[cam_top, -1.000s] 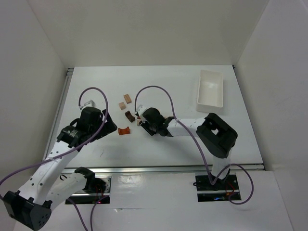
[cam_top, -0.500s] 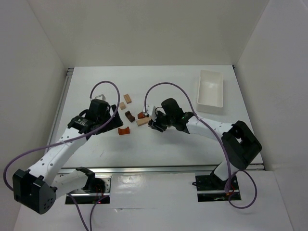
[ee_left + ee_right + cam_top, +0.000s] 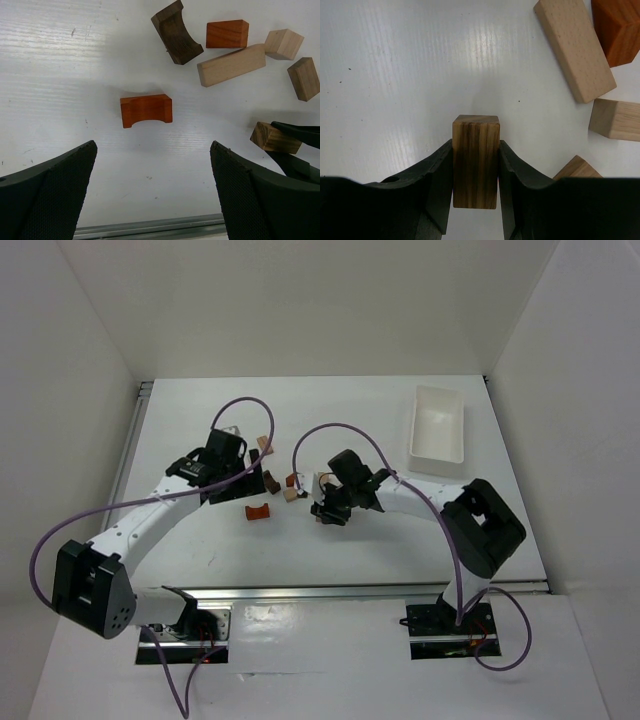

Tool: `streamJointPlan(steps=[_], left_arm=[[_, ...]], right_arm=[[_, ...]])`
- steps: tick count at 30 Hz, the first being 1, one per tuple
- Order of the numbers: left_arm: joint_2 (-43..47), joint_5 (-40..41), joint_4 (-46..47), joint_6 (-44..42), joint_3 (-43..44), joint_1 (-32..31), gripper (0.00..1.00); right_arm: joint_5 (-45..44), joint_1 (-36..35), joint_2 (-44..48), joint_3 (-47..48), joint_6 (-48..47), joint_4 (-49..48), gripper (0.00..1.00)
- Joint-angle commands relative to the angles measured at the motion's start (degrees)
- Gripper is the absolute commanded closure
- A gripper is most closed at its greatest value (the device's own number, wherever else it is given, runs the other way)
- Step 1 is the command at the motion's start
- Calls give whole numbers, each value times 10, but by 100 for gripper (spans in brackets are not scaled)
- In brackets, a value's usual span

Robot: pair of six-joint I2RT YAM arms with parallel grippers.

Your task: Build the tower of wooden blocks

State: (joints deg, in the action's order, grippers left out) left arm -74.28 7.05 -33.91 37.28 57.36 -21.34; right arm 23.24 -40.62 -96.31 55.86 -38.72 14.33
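Now the left tool [image 3: 154, 160], jaws wide, has advanced over the orange arch block [image 3: 146, 110], while the right tool [image 3: 476, 150] clamps a dark block [image 3: 476, 170] near it, apparently for stacking.

The white worktop [image 3: 330, 420] carries a reddish-orange arch block [image 3: 146, 110] lying a little apart from the other pieces. Just behind it and to its right lie a dark arch block [image 3: 177, 32], an orange block [image 3: 227, 34], a tan bar [image 3: 231, 64] and a tan cube [image 3: 283, 43]. A white tray [image 3: 437, 425] sits well apart, far to its right.
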Motion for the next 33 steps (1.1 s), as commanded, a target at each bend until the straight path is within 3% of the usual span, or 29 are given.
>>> streamJointPlan(steps=[1,7,13,19,26,28,33], left_arm=[[-21,-8,23,-19,19,-1,0],[-45,6,5,-7,19,-1,0],[-45,11,5,4,1,-1,3],[-68,34,-9,15,-4,-1,10],[-79,34,-3,25,-17,-1,15],[-86,34,3,25,-23,-1,17],[-117,39,16,25,-28,9,20]], right_arm=[[10,-5,-17,22,-14,-8,77],[16,-5,-48,36,-14,1,74],[4,-5,-54,30,-14,-18,48],[-1,-5,-54,41,-14,-5,42],[4,-5,18,29,-2,-15,28],[4,0,45,24,-2,-22,16],[-1,12,101,-4,4,-49,16]])
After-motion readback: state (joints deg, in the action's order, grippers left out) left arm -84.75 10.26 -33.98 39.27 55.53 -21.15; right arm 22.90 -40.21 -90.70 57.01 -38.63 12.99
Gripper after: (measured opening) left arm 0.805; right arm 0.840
